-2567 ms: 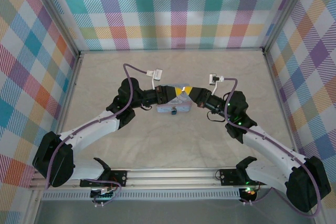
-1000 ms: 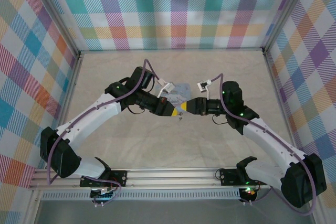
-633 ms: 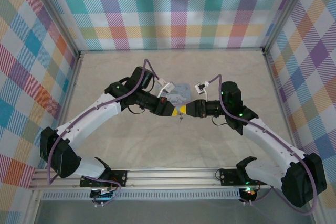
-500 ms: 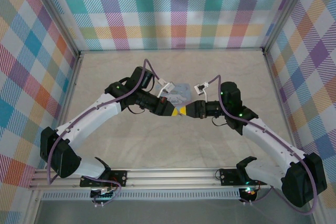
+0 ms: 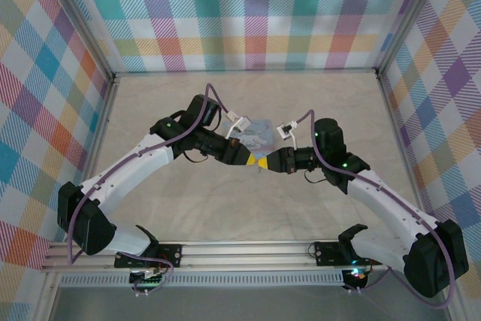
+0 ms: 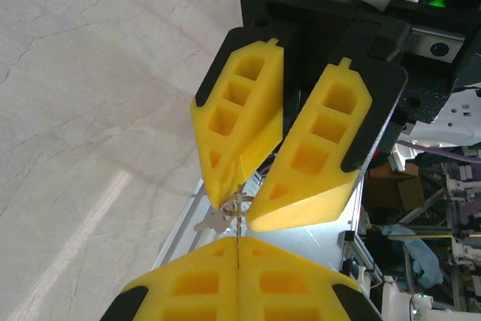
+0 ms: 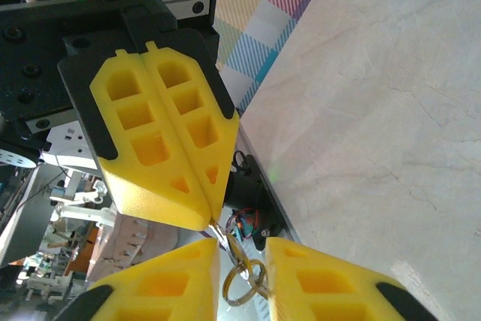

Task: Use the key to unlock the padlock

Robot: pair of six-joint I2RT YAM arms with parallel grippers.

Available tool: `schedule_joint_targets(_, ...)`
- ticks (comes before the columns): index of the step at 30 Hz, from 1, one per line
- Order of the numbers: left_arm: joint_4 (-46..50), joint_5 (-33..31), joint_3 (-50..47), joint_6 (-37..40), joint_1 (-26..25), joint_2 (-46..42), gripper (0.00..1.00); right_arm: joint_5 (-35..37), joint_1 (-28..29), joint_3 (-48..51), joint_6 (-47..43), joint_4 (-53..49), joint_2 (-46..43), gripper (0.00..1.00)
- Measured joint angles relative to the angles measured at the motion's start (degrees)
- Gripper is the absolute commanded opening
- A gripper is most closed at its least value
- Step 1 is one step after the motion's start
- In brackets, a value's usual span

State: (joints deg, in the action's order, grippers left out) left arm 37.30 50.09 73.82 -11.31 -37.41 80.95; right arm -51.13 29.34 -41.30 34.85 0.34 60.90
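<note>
One counter (image 5: 188, 216) carries two arms, the left arm (image 5: 139, 165) and right arm (image 5: 379, 202), meeting tip to tip, and the top view shows one pale blue tin (image 5: 260, 131) just behind them. The left gripper (image 7: 210, 217) has its fingers (image 7: 161, 148) pressed together, pinching one key with a ring (image 7: 245, 277) hanging from it. The right wrist view shows that ring in the gap between the spread fingers (image 7: 161, 289) of the right gripper (image 6: 244, 202), and the left wrist view shows one small silver key (image 6: 213, 222) dangling from it above the counter
</note>
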Motion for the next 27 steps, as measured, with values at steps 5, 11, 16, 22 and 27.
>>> schedule_joint_targets(5, 0.1, 0.0, 0.0, 0.0, 0.0, 0.0, 0.0, 0.1, 0.0, -0.2, -1.1, -1.3, -0.6, 0.03)
schedule_joint_targets(11, 0.1, 0.3, 0.0, 0.0, 0.1, 0.0, 0.0, 0.0, 0.0, -0.4, -1.9, -1.7, -0.8, 0.0)
schedule_joint_targets(16, 0.0, 0.4, 0.0, -0.5, 0.1, 0.0, 0.2, 0.4, 0.2, -0.4, -2.4, -1.8, -1.2, 0.0)
schedule_joint_targets(22, -4.4, -2.3, -1.2, -4.5, 2.3, -1.0, 0.58, 3.6, 0.9, -0.4, -2.4, -1.8, -3.3, 0.0)
schedule_joint_targets(27, -10.0, -7.4, -6.9, -9.8, 8.4, -6.0, 0.65, 9.5, 1.0, -0.4, -2.3, -2.0, -6.3, 0.0)
